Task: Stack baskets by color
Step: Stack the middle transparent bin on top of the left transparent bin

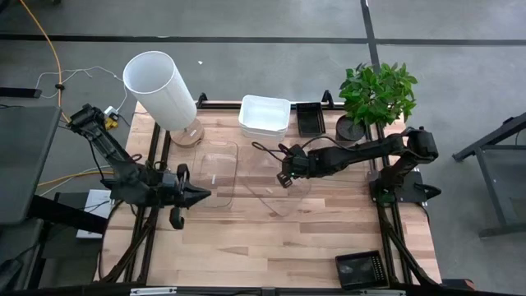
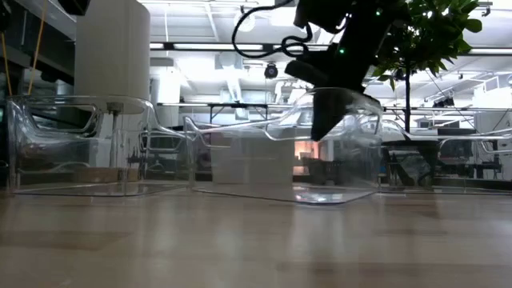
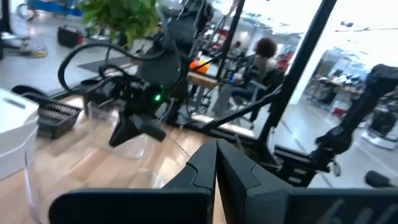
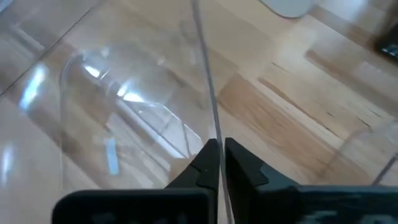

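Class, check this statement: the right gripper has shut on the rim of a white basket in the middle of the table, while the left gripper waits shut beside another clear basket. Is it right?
Not quite. The right gripper has shut on the rim of a clear basket, not a white one; the right wrist view shows the see-through wall between its fingers. The white baskets sit stacked at the table's far edge. The left gripper does wait shut beside another clear basket.

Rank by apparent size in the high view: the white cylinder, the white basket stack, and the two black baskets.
1. white cylinder, largest.
2. white basket stack.
3. The black basket at the near right corner looks bigger than the black basket beside the white stack.
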